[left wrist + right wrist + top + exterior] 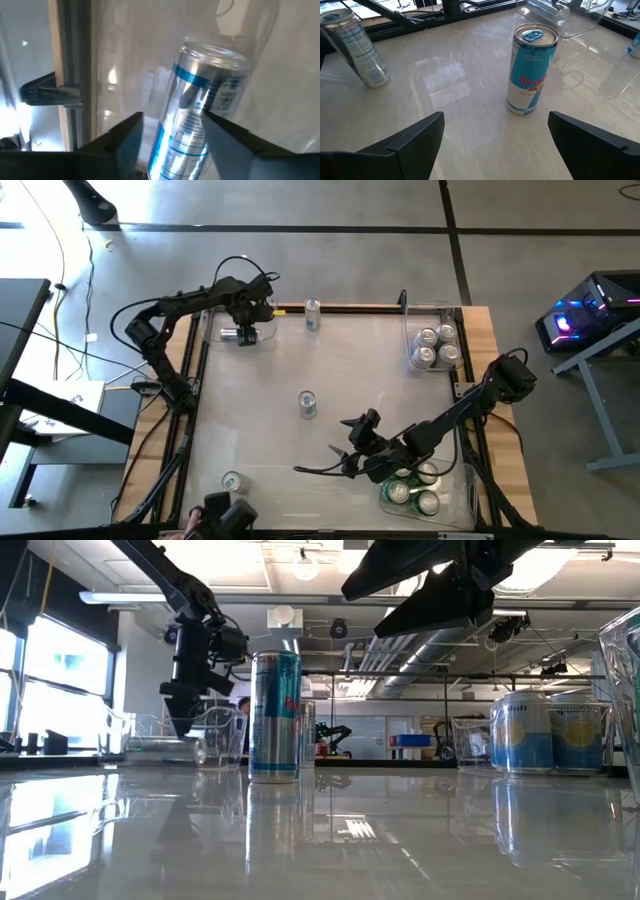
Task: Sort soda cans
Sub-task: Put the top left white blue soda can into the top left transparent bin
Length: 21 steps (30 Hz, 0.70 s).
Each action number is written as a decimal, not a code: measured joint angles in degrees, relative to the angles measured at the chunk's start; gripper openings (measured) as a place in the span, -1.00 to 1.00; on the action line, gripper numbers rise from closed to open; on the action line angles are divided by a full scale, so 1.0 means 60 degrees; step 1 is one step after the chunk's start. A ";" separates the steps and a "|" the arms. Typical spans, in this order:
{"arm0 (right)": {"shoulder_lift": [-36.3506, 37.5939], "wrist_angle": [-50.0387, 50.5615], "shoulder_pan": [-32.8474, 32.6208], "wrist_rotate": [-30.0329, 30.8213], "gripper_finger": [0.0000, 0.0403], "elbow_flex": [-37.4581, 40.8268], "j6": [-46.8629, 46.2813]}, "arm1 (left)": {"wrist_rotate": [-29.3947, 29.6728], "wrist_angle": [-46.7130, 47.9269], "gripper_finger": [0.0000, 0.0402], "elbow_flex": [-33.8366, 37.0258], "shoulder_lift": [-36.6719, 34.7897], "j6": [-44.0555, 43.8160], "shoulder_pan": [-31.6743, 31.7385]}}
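Note:
A silver can with blue stripes (200,105) lies on its side in the clear bin (222,328) at the table's far left corner. My left gripper (172,122) points down into that bin, open, one finger on either side of the can. My right gripper (492,145) hangs open above the near middle of the table, touching nothing. It faces a pale blue can (530,70) that stands upright on its base at the table's centre (307,404). Two more silver cans stand upright, one at the near left (232,481) and one at the far edge (313,313). My left gripper's fingers come from above and lie across the silver can's body near its middle (185,135). A strip of the bin's floor shows between one finger (127,137) and the can. Whether the other finger (225,135) touches the can, I cannot tell.
A clear bin at the far right (408,330) holds several silver-white cans (437,345). Another clear bin at the near right (465,490) holds green cans (410,492) under my right arm. The glossy tabletop (260,430) lies bare between the standing cans.

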<state>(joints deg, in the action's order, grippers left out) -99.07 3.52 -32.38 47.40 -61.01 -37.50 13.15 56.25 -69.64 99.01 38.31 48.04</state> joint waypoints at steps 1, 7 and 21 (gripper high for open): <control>0.0000 0.0002 0.0000 0.0000 0.76 0.0000 0.0000 | -0.0034 0.0010 0.09 -0.0028 0.0080 0.0070 0.0006; 0.0000 0.0002 0.0000 0.0000 0.76 0.0000 -0.0004 | -0.0422 -0.0021 0.46 -0.0009 0.0441 0.0395 -0.0027; 0.0000 0.0037 0.0000 -0.0015 0.76 0.0000 -0.0186 | -0.0384 -0.0339 0.49 -0.0045 0.1263 0.0726 -0.0096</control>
<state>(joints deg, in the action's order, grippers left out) -99.07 3.74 -32.38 47.31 -61.01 -38.61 10.85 54.22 -69.91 106.59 42.67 47.46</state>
